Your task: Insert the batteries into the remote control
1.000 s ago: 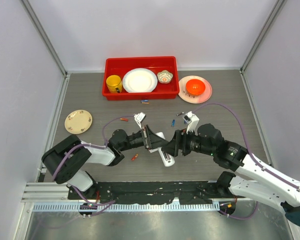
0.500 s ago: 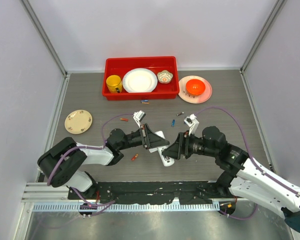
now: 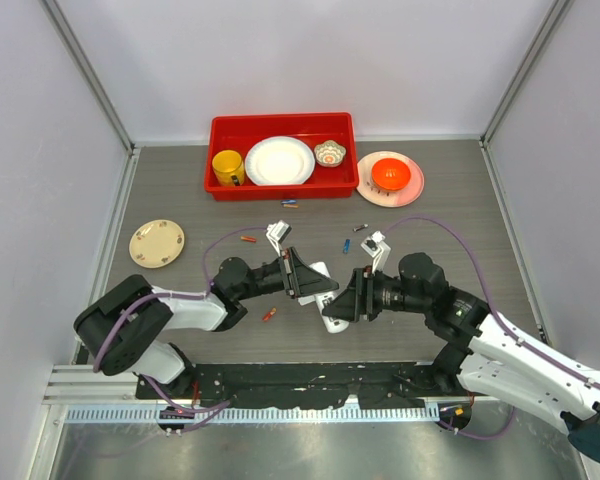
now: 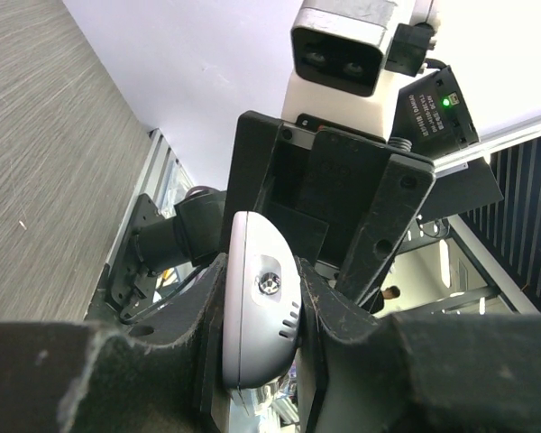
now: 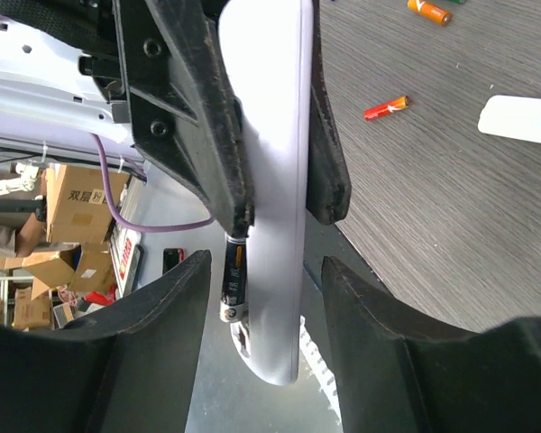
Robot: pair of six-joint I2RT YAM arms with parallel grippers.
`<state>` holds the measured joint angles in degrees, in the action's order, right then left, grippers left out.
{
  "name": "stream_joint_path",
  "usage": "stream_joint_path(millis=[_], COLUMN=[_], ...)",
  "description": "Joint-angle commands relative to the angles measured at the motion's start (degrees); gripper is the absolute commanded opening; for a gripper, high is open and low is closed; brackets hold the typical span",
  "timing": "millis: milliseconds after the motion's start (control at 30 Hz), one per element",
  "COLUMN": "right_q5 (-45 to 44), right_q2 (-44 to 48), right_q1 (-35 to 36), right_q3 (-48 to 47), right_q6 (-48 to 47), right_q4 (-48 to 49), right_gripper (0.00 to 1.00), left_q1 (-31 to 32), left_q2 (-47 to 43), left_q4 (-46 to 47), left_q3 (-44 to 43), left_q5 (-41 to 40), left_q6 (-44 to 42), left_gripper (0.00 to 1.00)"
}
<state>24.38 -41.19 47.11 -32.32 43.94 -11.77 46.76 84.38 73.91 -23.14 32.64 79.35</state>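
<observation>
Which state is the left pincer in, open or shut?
Shut. The left pincer has its fingers pressed on both sides of the white remote, with no gap.

The left gripper [image 4: 261, 275] squeezes the white remote control [image 4: 252, 325] between its black fingers [image 4: 206, 316]. The right gripper [image 4: 316, 216] faces it up close. Grey counter [image 4: 45, 162] lies on the left

Left fingers [image 4: 209, 316] pinched close, right fingers [image 5: 153, 316] spread apart.
</observation>
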Motion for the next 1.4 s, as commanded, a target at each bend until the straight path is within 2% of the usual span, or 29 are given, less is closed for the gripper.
stream_joint_path(millis=[0,400,600,800,967,1133,1367], right_q5=[1.5,2.2,2.6,3.0,3.1,3.2,2.7], right_q2=[-0.6,-1.3,-2.5,-3.9,-4.3,-5.3,-6.4], right_q1=[-0.4,-0.8,-0.7,-0.8,-0.8,-0.7,-0.7], right_q3=[-0.2,-0.6,-0.2,0.8,0.7,0.7,1.3], right_q6=[0.4,0.2,0.7,2.2,2.7,3.4,5.5], right_q4=[3.1,3.1,3.6,6.5,7.8,8.4,10.8], right_gripper=[0.56,0.48,0.38,0.33,0.34,0.40,0.41], left_q1=[-0.2,-0.3,-0.3,-0.2,-0.1,-0.2,0.1], left_q2=[-2.7,-3.1,-3.3,-3.8,-4.0,-3.5,-3.4], left_q4=[14.7,14.7,14.7,14.7,14.7,14.7,14.7], left_q3=[-1.2,-0.9,-0.9,-1.4,-1.6,-1.5,-0.9], left_q5=[0.7,0.7,0.7,0.2,-0.3,-1.0,-3.0], left_q6=[-0.1,-0.4,-0.4,-0.2,-0.4,-1.0,-1.9], left_gripper=[0.00,0.00,0.00,0.00,0.00,0.00,0.00])
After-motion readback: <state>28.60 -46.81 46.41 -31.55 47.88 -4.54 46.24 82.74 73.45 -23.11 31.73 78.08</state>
